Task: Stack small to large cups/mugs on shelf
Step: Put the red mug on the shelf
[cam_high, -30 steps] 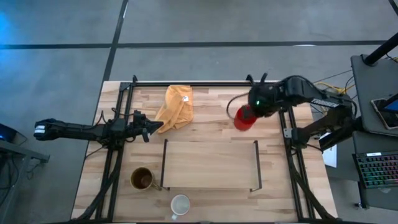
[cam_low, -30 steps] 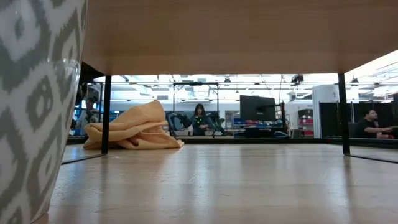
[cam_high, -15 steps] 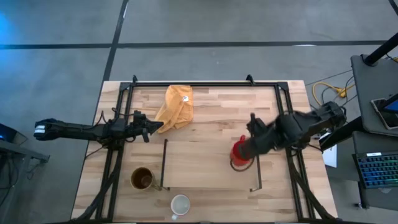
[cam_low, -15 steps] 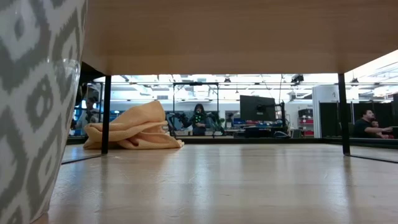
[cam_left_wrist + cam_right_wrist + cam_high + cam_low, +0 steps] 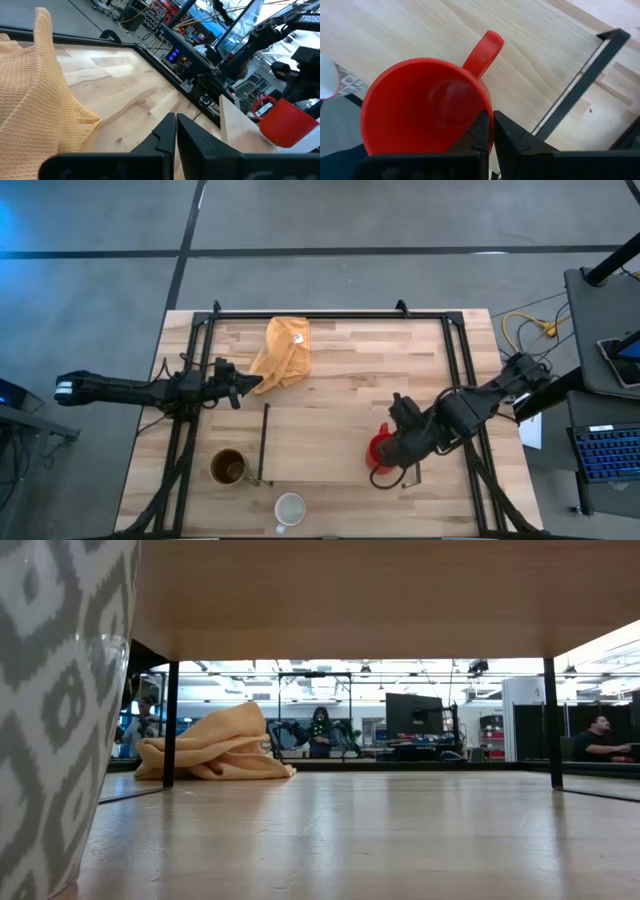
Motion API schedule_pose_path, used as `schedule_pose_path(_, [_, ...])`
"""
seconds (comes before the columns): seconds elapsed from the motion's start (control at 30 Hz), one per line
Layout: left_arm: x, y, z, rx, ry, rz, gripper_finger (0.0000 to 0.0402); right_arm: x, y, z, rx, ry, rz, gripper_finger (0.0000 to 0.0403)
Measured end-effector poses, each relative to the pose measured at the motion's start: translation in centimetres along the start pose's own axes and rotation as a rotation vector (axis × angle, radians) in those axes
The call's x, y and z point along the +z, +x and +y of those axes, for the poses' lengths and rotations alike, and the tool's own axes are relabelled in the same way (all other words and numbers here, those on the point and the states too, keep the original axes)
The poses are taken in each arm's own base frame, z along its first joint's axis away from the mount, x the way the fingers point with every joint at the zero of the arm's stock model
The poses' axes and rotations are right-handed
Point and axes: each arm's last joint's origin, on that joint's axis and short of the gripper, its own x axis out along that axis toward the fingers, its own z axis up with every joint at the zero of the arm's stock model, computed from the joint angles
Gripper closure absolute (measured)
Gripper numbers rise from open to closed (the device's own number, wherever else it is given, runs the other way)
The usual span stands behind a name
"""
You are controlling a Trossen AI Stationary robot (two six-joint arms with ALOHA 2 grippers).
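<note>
Small red handled mug (image 5: 381,449): on the light-wood shelf board (image 5: 320,442), 3 o'clock end, beside its black rail; right gripper (image 5: 392,450) jaws clamp its rim. Brown-gold mug (image 5: 228,467) and white mug (image 5: 290,508): table, 7 o'clock. Yellow-orange cloth (image 5: 282,351): 11 o'clock, near the left gripper (image 5: 248,383), jaws closed, empty.

The right gripper (image 5: 388,452) is reaching toward 8 o'clock with fingers pinched together; the left gripper (image 5: 240,385) is lying at 9 o'clock, fingers closed.
</note>
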Motion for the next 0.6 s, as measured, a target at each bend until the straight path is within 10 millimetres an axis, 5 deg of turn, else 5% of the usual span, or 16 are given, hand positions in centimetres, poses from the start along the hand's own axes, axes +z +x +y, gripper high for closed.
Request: schedule_pose_path(0.6, [-0.2,0.2,0.1,0.024,0.082,0.013,0.0402,-0.1,1.1,-0.2,-0.085,0.009,-0.045,0.0363])
